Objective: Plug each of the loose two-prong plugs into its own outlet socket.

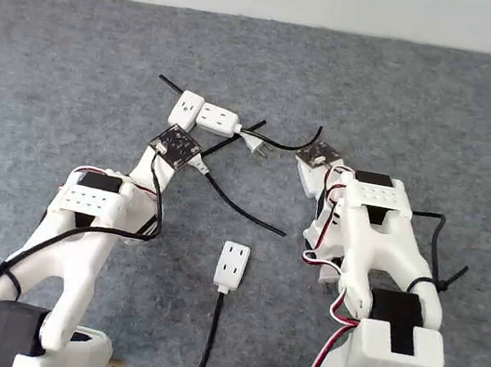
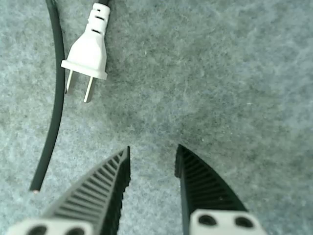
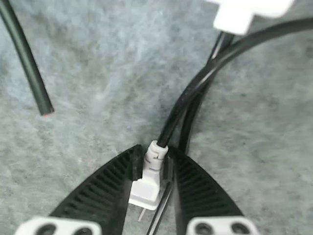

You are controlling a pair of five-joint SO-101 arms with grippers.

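Plug one (image 3: 145, 190) in right end effector (image 3: 155, 152); plug two (image 2: 88, 49) lies loose.

No text, label, brand, number or sign can be read on the loose plug (image 2: 88, 48), the held plug (image 3: 146, 185), the outlet socket (image 1: 232, 266) or elsewhere.

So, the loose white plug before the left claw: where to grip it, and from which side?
Probably the tapered body of the white plug, behind the flange. It lies flat, prongs toward the open left claw, so come from above, one finger on each side, leaving the prongs free.
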